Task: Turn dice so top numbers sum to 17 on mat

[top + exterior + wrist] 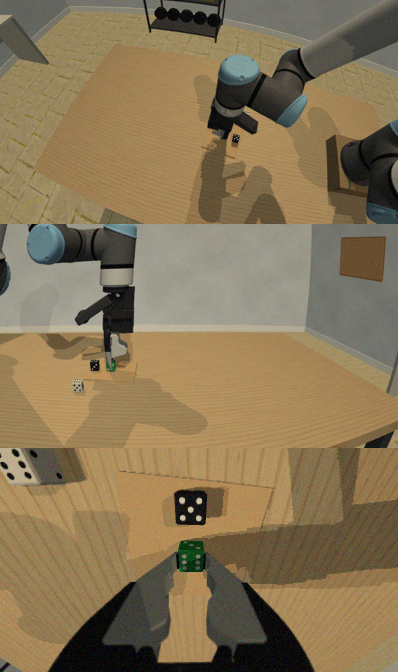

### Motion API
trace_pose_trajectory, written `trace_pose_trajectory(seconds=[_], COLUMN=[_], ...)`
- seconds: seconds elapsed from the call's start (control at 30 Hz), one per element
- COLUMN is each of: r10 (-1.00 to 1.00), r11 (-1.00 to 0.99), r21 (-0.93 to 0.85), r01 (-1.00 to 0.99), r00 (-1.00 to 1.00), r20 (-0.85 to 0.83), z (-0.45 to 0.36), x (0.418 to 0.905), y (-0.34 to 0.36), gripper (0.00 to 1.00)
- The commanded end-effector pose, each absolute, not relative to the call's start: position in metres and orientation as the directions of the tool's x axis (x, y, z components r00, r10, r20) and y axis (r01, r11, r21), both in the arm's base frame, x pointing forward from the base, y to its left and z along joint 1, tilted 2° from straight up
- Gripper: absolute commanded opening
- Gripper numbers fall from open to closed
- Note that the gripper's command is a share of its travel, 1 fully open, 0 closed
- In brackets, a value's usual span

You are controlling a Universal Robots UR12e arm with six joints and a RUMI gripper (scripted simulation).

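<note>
My gripper [191, 553] is shut on the green die [191, 555], low over the tan mat [195, 513]; it also shows in the exterior view [111, 365]. The face of the green die turned to the wrist camera shows six pips. The black die [190, 507] sits flat on the mat just beyond the green die, five pips up; it also shows in the exterior and top views [94, 364] [236, 138]. The white die [27, 465] lies on the bare table off the mat; the exterior view shows it in front of the mat [78, 385]. In the overhead view the arm hides the green die.
A wooden block [337, 165] stands at the table's right side beside the arm's base. A black rack with dark balls [186, 15] stands on the floor beyond the table. A table corner [17, 37] shows at the far left.
</note>
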State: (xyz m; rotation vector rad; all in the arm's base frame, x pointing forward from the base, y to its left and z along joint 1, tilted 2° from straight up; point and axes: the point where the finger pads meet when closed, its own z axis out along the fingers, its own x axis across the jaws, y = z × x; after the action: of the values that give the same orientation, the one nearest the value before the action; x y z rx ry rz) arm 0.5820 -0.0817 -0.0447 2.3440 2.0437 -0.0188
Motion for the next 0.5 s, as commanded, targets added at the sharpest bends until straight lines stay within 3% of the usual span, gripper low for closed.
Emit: trace_pose_trajectory(seconds=[0.0,0.17,0.47], r10=[0.990,0.990,0.990], r11=[-0.135,-0.135,-0.135], r21=[0.017,0.017,0.017], r01=[0.991,0.991,0.991], r00=[0.135,0.135,0.135], r20=[-0.029,-0.029,-0.029], z=[-0.0451,-0.0451,-0.0451], x=[0.5838,0.5838,0.5838], y=[-0.0804,-0.0804,-0.0804], gripper=[0.06,0.06,0.17])
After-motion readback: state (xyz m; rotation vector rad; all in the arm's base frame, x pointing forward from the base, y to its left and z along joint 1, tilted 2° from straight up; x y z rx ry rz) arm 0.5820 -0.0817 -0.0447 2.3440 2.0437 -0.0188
